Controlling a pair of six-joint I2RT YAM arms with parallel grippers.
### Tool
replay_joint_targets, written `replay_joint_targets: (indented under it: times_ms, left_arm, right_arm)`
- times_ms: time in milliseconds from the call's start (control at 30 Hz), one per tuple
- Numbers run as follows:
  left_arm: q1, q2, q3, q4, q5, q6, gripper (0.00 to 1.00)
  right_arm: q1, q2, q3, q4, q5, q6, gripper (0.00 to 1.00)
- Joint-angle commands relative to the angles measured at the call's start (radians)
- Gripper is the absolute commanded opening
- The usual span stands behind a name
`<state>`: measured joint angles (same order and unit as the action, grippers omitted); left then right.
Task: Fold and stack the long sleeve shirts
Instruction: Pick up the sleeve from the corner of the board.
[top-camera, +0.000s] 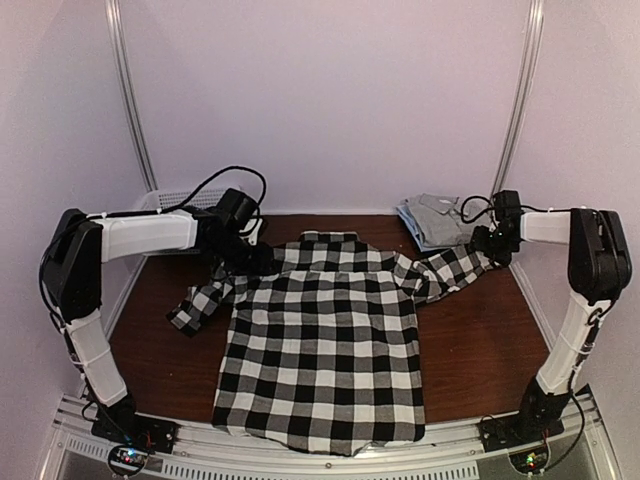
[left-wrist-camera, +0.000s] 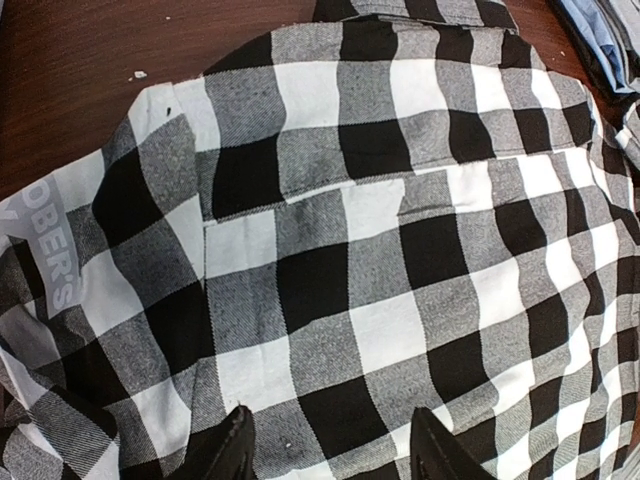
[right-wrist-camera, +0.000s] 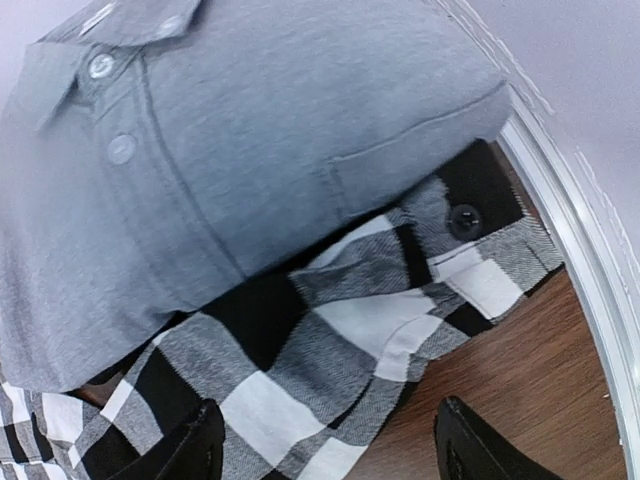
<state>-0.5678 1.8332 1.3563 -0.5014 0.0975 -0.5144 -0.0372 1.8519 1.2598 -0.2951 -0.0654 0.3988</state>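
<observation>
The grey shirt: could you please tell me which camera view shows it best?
The right wrist view: the grey shirt fills most of the frame, its collar, buttons and pocket clear. The top external view shows it small, folded at the far right. The left wrist view shows only bluish cloth in a corner.

A dark brown wooden table (top-camera: 480, 340) is seen, with a black-and-white checked shirt (top-camera: 325, 350) spread flat across its middle, collar at the far side and hem at the near edge. One sleeve (top-camera: 200, 305) is laid out to the left, the other sleeve (top-camera: 450, 268) to the far right. In the far right corner a folded grey shirt (top-camera: 435, 218) is placed, touched by that sleeve's cuff (right-wrist-camera: 470, 260). Small white flecks (left-wrist-camera: 138, 74) are scattered on the bare wood.
</observation>
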Motion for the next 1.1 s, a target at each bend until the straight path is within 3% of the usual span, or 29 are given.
replay_joint_targets:
  times_ms: [0, 367, 833, 1067]
  left_arm:
    - [-0.009, -0.033, 0.011, 0.01, 0.024, 0.004, 0.54]
    - [-0.01, -0.048, -0.009, 0.013, 0.027, -0.001, 0.54]
    - [-0.01, -0.051, 0.003, -0.006, 0.018, -0.003, 0.53]
    - [-0.01, -0.061, 0.009, -0.02, 0.005, 0.001, 0.53]
  right_arm:
    - [-0.073, -0.019, -0.042, 0.126, -0.091, 0.063, 0.73]
    - [-0.148, 0.044, -0.092, 0.347, -0.249, 0.192, 0.71]
    - [-0.173, 0.144, -0.077, 0.447, -0.274, 0.294, 0.53]
    - [-0.184, 0.167, -0.08, 0.507, -0.267, 0.289, 0.39]
